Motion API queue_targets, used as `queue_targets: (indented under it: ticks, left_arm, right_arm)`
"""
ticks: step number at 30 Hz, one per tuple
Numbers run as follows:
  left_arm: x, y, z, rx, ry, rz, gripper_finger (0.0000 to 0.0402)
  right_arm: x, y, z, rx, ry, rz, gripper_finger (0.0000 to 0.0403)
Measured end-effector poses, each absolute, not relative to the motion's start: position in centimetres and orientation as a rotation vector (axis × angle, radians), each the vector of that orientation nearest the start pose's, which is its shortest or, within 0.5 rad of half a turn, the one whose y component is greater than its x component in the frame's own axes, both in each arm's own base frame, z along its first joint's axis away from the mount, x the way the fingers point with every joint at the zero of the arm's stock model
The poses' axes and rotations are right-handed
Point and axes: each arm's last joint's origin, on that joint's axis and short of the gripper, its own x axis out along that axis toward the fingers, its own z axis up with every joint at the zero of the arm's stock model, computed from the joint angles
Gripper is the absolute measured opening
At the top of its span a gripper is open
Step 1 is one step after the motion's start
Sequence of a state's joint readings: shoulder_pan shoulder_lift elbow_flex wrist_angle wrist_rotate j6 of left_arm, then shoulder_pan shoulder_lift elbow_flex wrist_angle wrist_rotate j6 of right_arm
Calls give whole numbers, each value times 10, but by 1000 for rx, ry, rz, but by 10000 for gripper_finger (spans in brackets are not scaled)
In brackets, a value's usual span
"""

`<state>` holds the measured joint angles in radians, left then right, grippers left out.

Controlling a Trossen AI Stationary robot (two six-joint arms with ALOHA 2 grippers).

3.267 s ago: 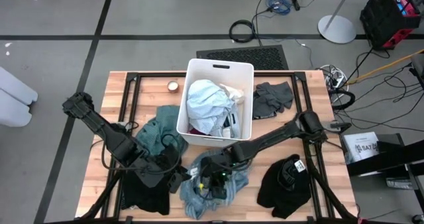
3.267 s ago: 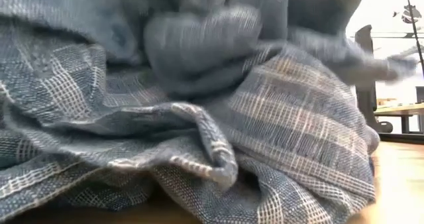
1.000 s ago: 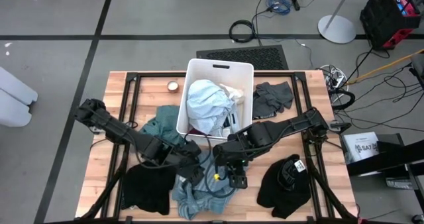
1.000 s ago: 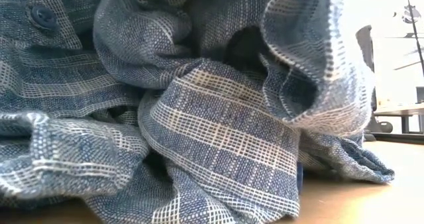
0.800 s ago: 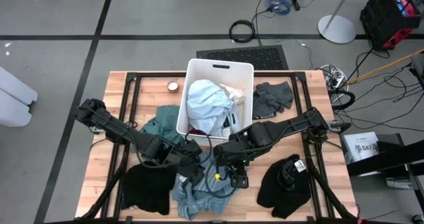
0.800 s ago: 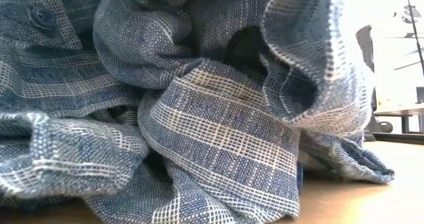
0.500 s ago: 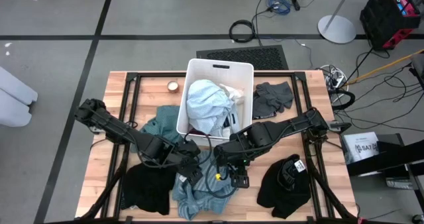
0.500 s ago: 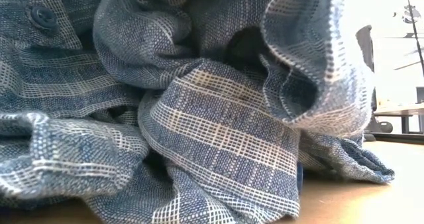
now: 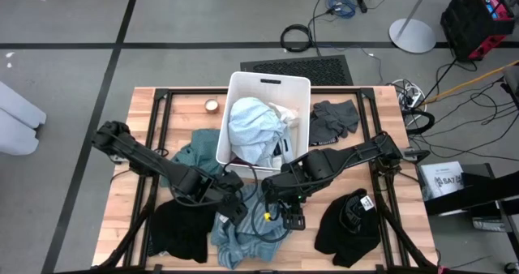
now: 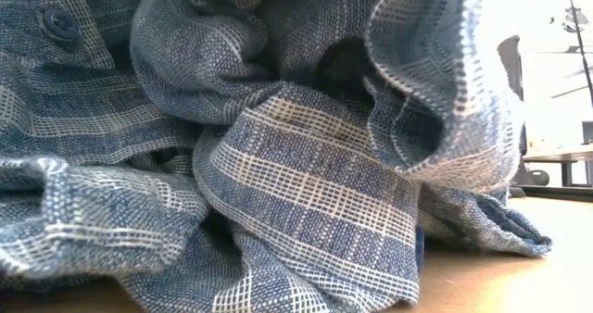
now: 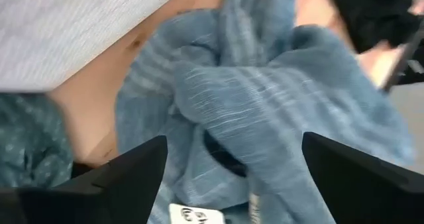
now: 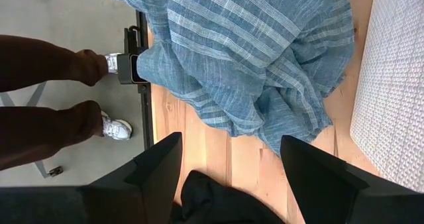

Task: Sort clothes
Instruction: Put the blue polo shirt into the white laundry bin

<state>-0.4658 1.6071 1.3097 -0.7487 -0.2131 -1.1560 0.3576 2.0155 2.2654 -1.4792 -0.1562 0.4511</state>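
A blue-white striped shirt (image 9: 243, 240) lies bunched on the table's near edge and fills the low view (image 10: 296, 165). My left gripper (image 9: 241, 211) stands open at its far left part. My right gripper (image 9: 293, 219) stands open just right of the shirt (image 12: 252, 45), above bare wood. A teal garment (image 9: 195, 164) lies left of the white bin (image 9: 272, 79), which holds light blue and white clothes (image 9: 253, 128). Black garments lie at near left (image 9: 182, 229) and near right (image 9: 349, 221), a dark grey one (image 9: 332, 120) right of the bin. My left gripper has its open fingers (image 11: 119, 177) at the striped shirt, coming from the left and slanting down. I cannot tell whether the fingers touch the cloth. The shirt rests on the table.
A small round thing (image 9: 212, 105) sits at the far left of the table. The bin's wall (image 12: 397, 85) stands close beyond both grippers. A person's legs and shoes (image 12: 59, 111) show on the floor off the table's near edge. A dark cloth (image 12: 212, 197) shows low between my right fingers.
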Motion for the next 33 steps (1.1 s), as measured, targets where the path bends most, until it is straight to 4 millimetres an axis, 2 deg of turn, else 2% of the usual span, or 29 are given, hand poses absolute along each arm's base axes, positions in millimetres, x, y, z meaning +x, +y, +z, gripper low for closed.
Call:
queue_targets:
  ticks: [3,12,18,23,25,27,30,33]
  left_arm:
    - [298,-146,255,-716,1026,423,361]
    - [319,-157,200,-651,1144,501,361]
    - [332,-163,153,-588,1201,567,361]
    - [346,-171,113,-571,1234,524,361]
    - [356,-179,105,-632,1188,455,361]
    - [358,-183,104,-655,1166,436,360]
    - [359,-183,104,-670,1153,447,357]
    - [360,-179,104,-668,1166,476,331]
  right_arm:
    - [362,140,370,260,1308,160,242]
    - [362,140,369,263,1309,156,242]
    - [362,141,369,271,1311,154,242]
    - [362,142,369,280,1315,157,242]
    - [361,142,369,292,1329,165,242]
    - [359,143,369,299,1345,166,242]
    - [356,144,368,293,1367,161,242]
    - [354,148,368,283,1377,166,242]
